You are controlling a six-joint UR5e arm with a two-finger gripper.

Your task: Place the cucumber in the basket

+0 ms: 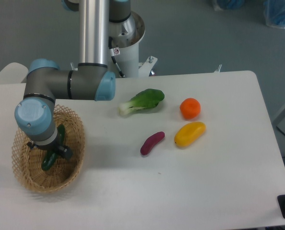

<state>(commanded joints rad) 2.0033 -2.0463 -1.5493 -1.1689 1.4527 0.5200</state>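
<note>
The slim dark green cucumber lies slanted inside the oval tan wicker basket at the table's left front. Its upper end shows beside the wrist and its lower end points to the basket's front. My gripper is down inside the basket, straddling the middle of the cucumber. The grey and blue wrist hides the fingertips. Only black finger parts stick out on either side, so I cannot tell whether the jaws grip the cucumber or stand open.
A green-and-white bok choy lies at the middle back. An orange fruit, a yellow mango-like fruit and a short purple eggplant lie to the right of the middle. The arm's base column stands at the back left.
</note>
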